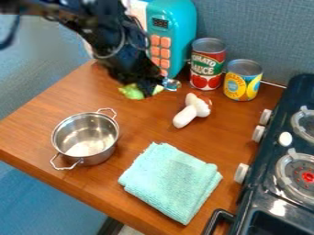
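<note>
1. Eight o'clock: pot point(99, 156), smooth, glossy metal — bright glints inside.
2. Six o'clock: folded cloth point(171, 183), matt, rough and nubby.
3. One and two o'clock: red can point(207, 69) and yellow can point(243, 82), metal tops, smooth paper-like labels.
4. Twelve o'clock: teal toy appliance point(179, 23), smooth plastic look.
5. Eleven o'clock: green piece point(131, 92), plastic-like, faint sheen.
6. Four o'clock: stove point(275, 200), glossy — knobs point(242, 173) plastic-looking.
7. Under the pot: tabletop point(141, 133), smooth wood grain.

The cloth point(171, 181) lies right of the pot point(101, 156), left of the stove point(265, 195), and before the mushroom point(193, 110) and cans point(208, 66).
</note>
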Action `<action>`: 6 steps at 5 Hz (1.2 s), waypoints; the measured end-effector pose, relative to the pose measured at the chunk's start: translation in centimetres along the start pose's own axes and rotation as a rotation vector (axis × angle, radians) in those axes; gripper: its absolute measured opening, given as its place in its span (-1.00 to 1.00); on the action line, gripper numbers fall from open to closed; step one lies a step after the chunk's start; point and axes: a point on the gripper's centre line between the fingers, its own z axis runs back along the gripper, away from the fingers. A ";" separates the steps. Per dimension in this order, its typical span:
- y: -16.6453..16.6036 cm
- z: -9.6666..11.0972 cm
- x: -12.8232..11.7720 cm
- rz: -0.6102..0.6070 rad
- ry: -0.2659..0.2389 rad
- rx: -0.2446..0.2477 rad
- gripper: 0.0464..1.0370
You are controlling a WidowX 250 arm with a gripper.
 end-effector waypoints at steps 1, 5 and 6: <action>-2.5 1.9 -0.8 -0.058 -0.022 -0.051 -0.20; -6.4 -6.2 -5.1 -0.247 0.174 -0.340 -0.20; -6.0 -7.1 -5.1 -0.242 0.175 -0.307 -0.20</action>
